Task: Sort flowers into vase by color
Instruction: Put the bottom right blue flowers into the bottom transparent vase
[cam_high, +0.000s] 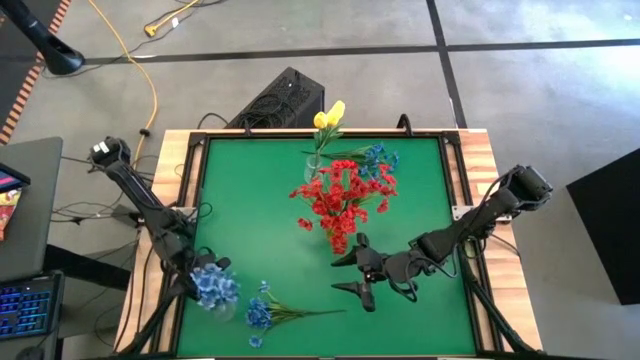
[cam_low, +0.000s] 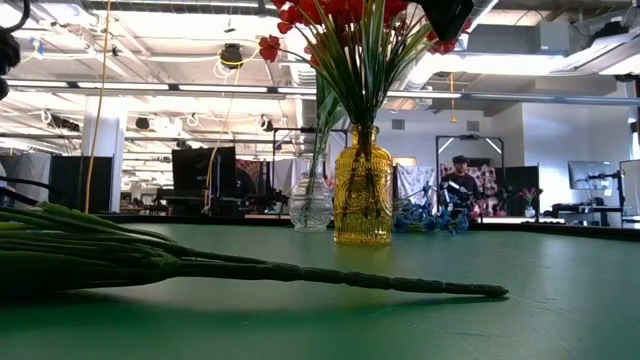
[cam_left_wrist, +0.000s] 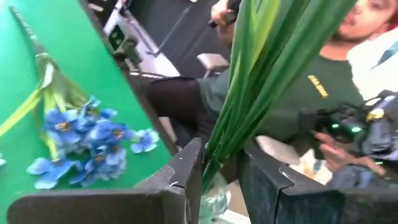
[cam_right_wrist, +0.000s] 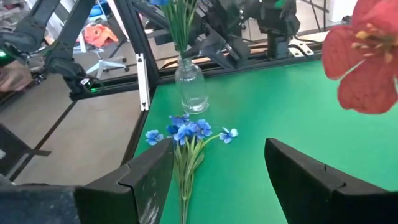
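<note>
Two blue-bloomed sprays sit at the table's near edge. One blue spray (cam_high: 262, 312) lies flat on the green mat (cam_high: 250, 220), its thin stem pointing toward the middle. The other blue bunch (cam_high: 213, 287) stands just beside it in a small clear glass vase (cam_right_wrist: 189, 90). The left gripper (cam_left_wrist: 221, 158) is over that vase, jaws partly apart around the green stems. One finger (cam_left_wrist: 189, 165) touches them and a slim gap shows at the other.

Toward the centre, the right gripper (cam_high: 345, 275) hovers wide open with nothing in it.

Beyond it, red flowers (cam_high: 340, 195) fill an amber ribbed glass bottle (cam_low: 363, 190). Farther back, yellow tulip heads (cam_high: 328, 117) rise from a second clear vase (cam_low: 310, 200). A third blue cluster (cam_high: 378, 160) lies on the mat beside the red blooms.
</note>
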